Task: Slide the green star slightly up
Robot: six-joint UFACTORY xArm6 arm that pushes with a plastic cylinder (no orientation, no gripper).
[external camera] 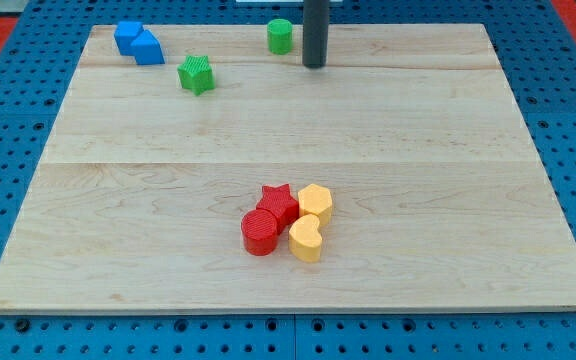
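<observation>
Tip [314, 66] touching nothing — just right of green cylinder [280, 36], well right of green star [196, 74].

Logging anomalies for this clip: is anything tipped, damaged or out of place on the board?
Nothing stands out. All blocks sit flat on the wooden board. The green star lies apart from my tip, which rests beside the green cylinder.

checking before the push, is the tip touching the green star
No, my tip stands apart, to the right of the green star and beside the green cylinder.
</observation>
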